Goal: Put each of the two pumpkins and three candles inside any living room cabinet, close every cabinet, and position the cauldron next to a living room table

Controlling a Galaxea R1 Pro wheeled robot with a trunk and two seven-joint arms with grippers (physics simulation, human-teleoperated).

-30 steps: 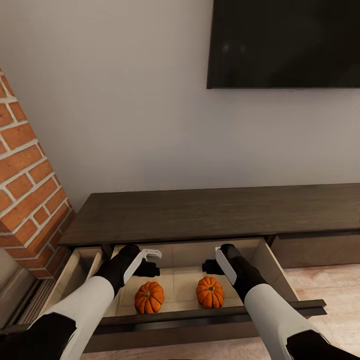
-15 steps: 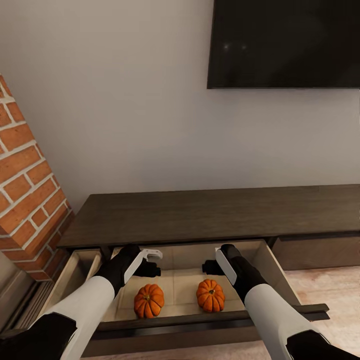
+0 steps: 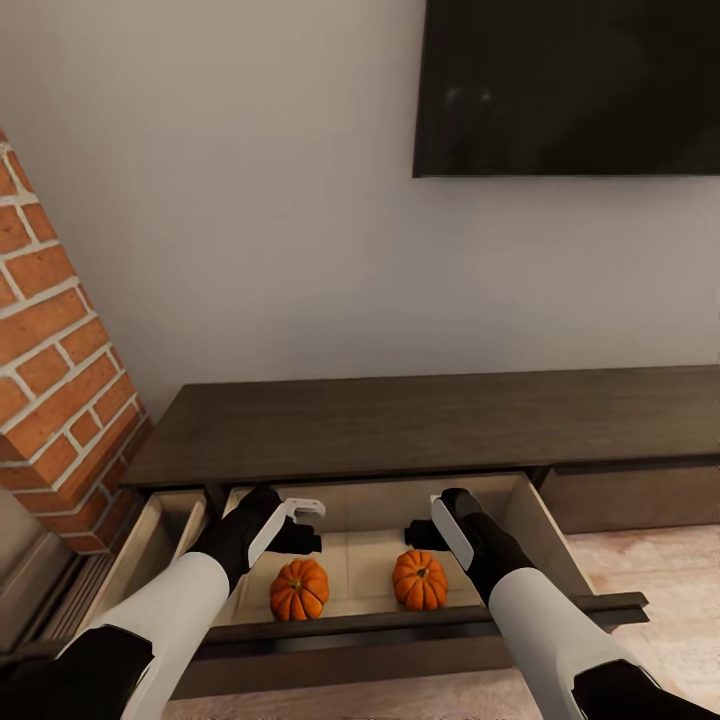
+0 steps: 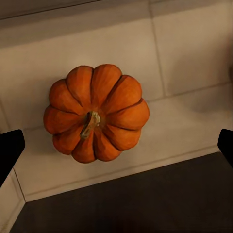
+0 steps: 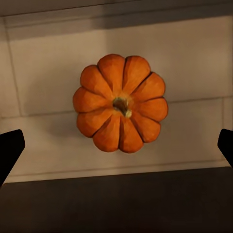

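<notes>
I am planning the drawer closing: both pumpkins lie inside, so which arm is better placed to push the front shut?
Neither clearly: the left gripper and right gripper hover open above the pumpkins, equally near the drawer front.

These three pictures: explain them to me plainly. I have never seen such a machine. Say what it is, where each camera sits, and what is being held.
This is a simulated two-armed robot on wheels. The wide picture comes from a camera on its head, looking down over both arms at a long low dark-brown cabinet with a drawer pulled open. Two orange pumpkins, the left pumpkin and the right pumpkin, sit on the drawer's pale floor. The left claw and the right claw hang above them, open and holding nothing. The other two pictures come from cameras by each claw, looking straight down at its pumpkin. On the wall is a dark screen; at the left, a brick column.
</notes>
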